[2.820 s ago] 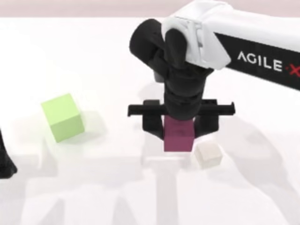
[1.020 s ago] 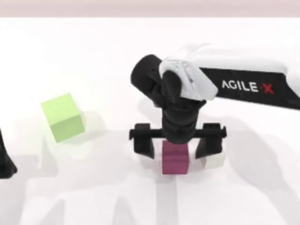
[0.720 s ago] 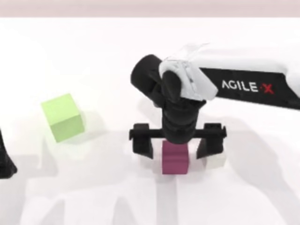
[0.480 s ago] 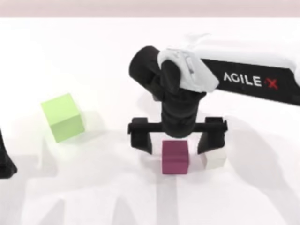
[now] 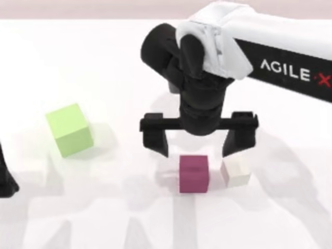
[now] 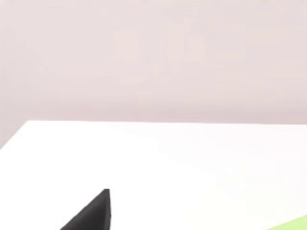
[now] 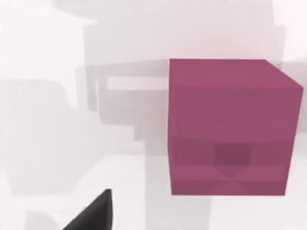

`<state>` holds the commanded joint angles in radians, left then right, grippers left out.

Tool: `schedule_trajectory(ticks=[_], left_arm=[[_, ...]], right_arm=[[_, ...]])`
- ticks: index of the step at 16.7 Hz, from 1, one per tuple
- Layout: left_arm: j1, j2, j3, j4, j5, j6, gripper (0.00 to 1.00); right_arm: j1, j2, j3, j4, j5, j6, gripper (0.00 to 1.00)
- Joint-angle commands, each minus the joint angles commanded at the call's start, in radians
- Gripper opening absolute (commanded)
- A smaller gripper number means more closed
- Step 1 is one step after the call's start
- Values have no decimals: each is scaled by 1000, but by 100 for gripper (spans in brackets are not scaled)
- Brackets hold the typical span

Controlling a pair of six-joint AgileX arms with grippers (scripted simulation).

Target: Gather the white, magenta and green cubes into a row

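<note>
The magenta cube (image 5: 193,174) rests on the table just left of the smaller white cube (image 5: 236,172), a narrow gap between them. My right gripper (image 5: 197,141) hovers open above and slightly behind the magenta cube, holding nothing. Its wrist view shows the magenta cube (image 7: 230,127) below and one dark fingertip (image 7: 98,211). The larger green cube (image 5: 69,129) sits alone at the left, tilted relative to the others. My left arm (image 5: 5,179) is parked at the left edge; its wrist view shows one fingertip (image 6: 93,213) and a sliver of the green cube (image 6: 293,224).
The white table (image 5: 104,62) stretches between the green cube and the other two cubes. The right arm's body (image 5: 270,57) reaches in from the top view's upper right.
My right gripper set the magenta cube down beside the white cube, opened, and rose away from it. The green cube and left arm stayed put.
</note>
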<state>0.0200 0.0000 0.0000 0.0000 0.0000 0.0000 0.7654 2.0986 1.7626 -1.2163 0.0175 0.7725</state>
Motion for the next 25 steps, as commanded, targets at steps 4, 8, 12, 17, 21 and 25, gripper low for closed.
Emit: schedule_trajectory(ticks=[4,8,12,17,21,25], left_arm=[[-5,25,25,-19,1,14,100],[-29,180,177,-125,4,95,100],[-62,484,437,-304,3,230,100],[-113,989,807,-580,0,433,100],[-155,1379,1092,-800,-3,592,100],[-193,1692,1351,-991,-3,732,100]], right_arm=[[-15,-26,-25,20,4,-14,100],[-75,-201,-165,114,24,-90,100],[-181,-483,-411,268,45,-208,100],[-350,-926,-807,515,59,-383,100],[-488,-1308,-1136,733,52,-522,100],[-611,-1662,-1429,942,31,-642,100]])
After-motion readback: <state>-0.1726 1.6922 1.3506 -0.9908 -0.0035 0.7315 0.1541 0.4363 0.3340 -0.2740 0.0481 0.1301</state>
